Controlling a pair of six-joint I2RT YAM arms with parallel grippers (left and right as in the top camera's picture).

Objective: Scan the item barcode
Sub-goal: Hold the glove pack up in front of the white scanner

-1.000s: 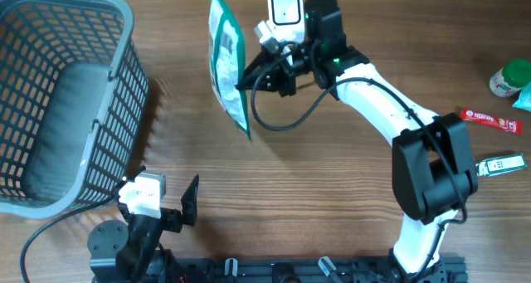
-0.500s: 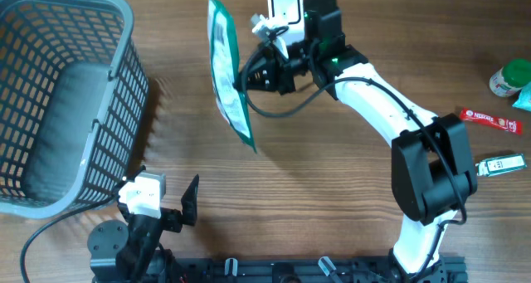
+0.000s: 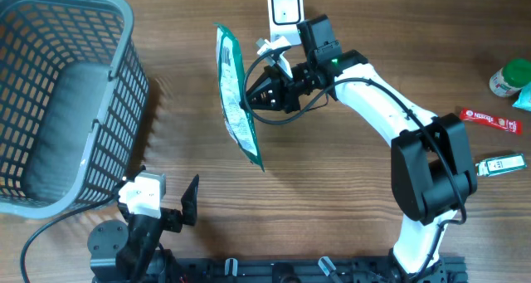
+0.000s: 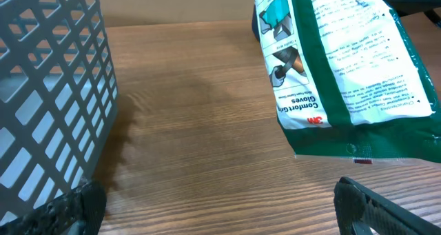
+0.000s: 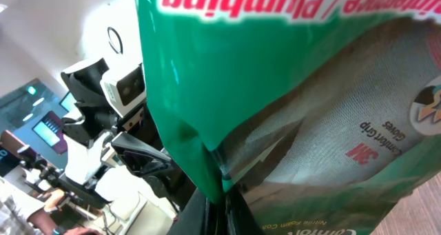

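Note:
A green and white glove packet (image 3: 237,100) hangs on edge above the table, a little left of and below the white scanner (image 3: 284,7) at the far middle. My right gripper (image 3: 253,96) is shut on the packet's right edge. The right wrist view is filled by the packet (image 5: 310,90), its green edge pinched between the fingers of the right gripper (image 5: 224,207). My left gripper (image 3: 162,202) rests near the front left, open and holding nothing. From the left wrist, the packet's printed back (image 4: 331,63) shows at upper right, well beyond the left gripper (image 4: 220,218).
A grey mesh basket (image 3: 66,92) stands at the left, its wall (image 4: 48,90) close beside my left gripper. At the right edge lie a red bar (image 3: 489,119), a green-lidded bottle (image 3: 508,77) and a small flat item (image 3: 504,163).
The right arm has swung the packet toward the table's front, a little away from the scanner, and tilted it. The left arm has not moved.

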